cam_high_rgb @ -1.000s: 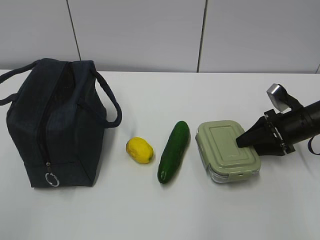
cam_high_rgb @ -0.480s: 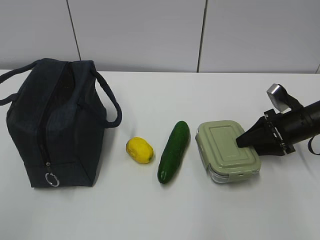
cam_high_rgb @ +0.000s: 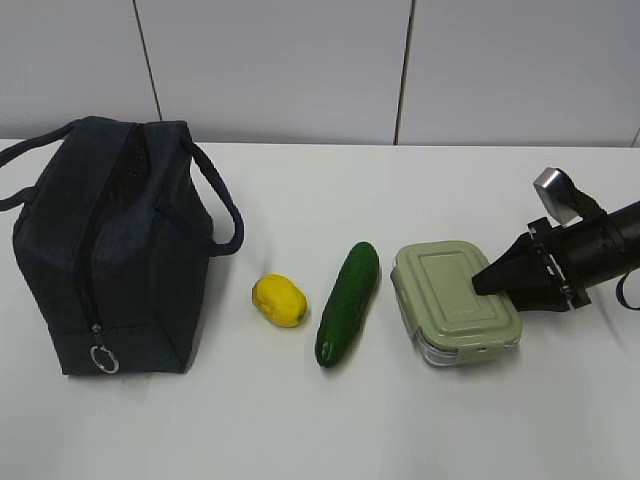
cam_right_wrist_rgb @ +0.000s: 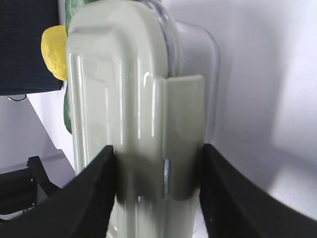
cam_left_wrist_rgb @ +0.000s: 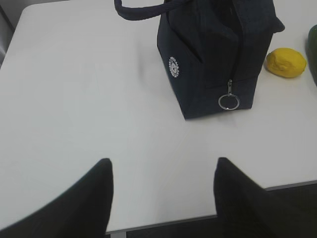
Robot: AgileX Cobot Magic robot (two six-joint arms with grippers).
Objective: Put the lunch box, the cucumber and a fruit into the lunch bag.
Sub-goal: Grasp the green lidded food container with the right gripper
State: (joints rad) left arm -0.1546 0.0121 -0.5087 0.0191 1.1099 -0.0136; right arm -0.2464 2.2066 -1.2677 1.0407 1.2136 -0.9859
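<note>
The lunch box (cam_high_rgb: 450, 295), with a sage-green lid and a clear base, lies at the right of the white table. My right gripper (cam_high_rgb: 482, 290) comes in from the right and is shut on its right end. In the right wrist view one finger presses the lid and the other the base side of the lunch box (cam_right_wrist_rgb: 119, 89), with my gripper (cam_right_wrist_rgb: 158, 158) astride the end clip. The cucumber (cam_high_rgb: 348, 302) lies left of the box, then the yellow fruit (cam_high_rgb: 279, 300). The navy lunch bag (cam_high_rgb: 100, 250) stands at the far left. My left gripper (cam_left_wrist_rgb: 162, 166) is open over bare table, short of the bag (cam_left_wrist_rgb: 213, 54).
The bag's metal ring pull (cam_left_wrist_rgb: 228, 101) hangs low on its near end, and its loop handles (cam_high_rgb: 222, 210) droop to either side. The table's near edge (cam_left_wrist_rgb: 208, 218) runs just under my left fingers. A grey panelled wall (cam_high_rgb: 300, 70) stands behind the table.
My right jaws have closed a little tighter on the lunch box. Nothing else has visibly moved.
</note>
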